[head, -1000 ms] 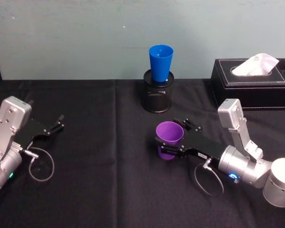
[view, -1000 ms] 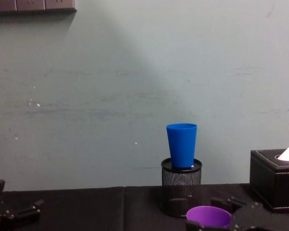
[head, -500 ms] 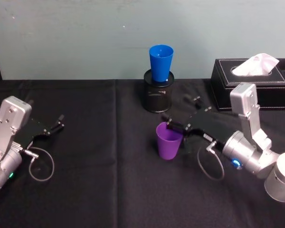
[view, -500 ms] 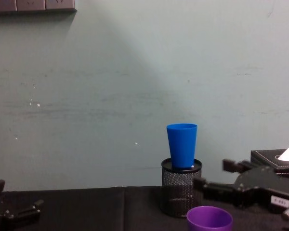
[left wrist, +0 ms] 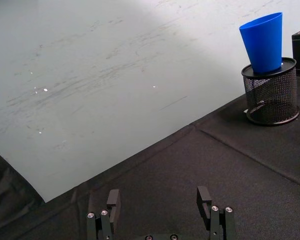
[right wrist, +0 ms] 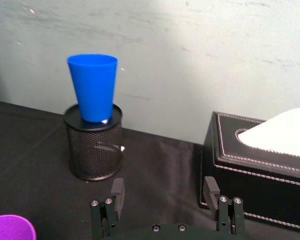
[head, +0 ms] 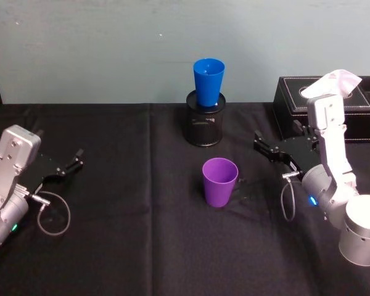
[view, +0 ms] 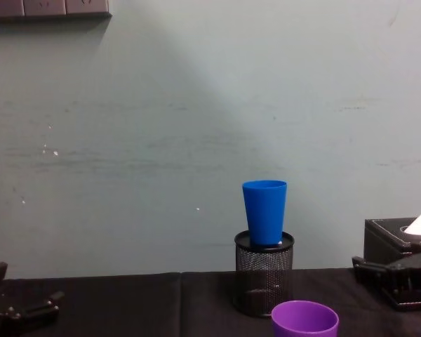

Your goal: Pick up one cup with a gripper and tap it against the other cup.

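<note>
The purple cup stands upright on the black tablecloth, its rim also visible low in the chest view. The blue cup sits on a black wire-mesh pot at the back centre. My right gripper is open and empty, to the right of the purple cup and clear of it. In its wrist view the right gripper faces the gap between the mesh pot and the tissue box, with the blue cup ahead. My left gripper rests open at the far left.
A black tissue box with a white tissue stands at the back right, just behind my right arm. A pale wall closes off the back of the table. Black cloth lies between the two arms.
My right gripper has let go of the purple cup and drawn back to the right. The cup stays standing on the cloth. The left arm has not moved.
</note>
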`<state>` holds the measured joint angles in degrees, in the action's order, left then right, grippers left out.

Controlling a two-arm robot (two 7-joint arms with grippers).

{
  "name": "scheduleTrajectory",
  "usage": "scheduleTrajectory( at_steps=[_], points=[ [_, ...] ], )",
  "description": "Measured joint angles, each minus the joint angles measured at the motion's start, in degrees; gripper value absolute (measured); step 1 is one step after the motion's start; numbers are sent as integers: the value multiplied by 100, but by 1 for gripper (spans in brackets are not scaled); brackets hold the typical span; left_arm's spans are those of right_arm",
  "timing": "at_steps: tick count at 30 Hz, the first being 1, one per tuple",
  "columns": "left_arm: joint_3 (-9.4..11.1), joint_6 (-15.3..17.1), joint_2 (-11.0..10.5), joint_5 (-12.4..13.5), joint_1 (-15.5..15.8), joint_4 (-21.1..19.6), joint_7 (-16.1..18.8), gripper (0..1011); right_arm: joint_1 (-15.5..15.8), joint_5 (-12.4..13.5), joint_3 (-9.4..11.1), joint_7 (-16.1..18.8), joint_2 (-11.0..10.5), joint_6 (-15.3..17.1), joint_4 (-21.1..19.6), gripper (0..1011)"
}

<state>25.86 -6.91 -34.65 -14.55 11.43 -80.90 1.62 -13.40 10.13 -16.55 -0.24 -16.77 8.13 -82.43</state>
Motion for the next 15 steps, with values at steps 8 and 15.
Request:
scheduleTrajectory(
  at_steps=[8,15],
  points=[
    [0,0,0,0,0,0,0,1000,35,-89,77,-58,155,62,91,1000],
    [0,0,0,0,0,0,0,1000,30,-89,68,-56,151,62,92,1000]
  ],
)
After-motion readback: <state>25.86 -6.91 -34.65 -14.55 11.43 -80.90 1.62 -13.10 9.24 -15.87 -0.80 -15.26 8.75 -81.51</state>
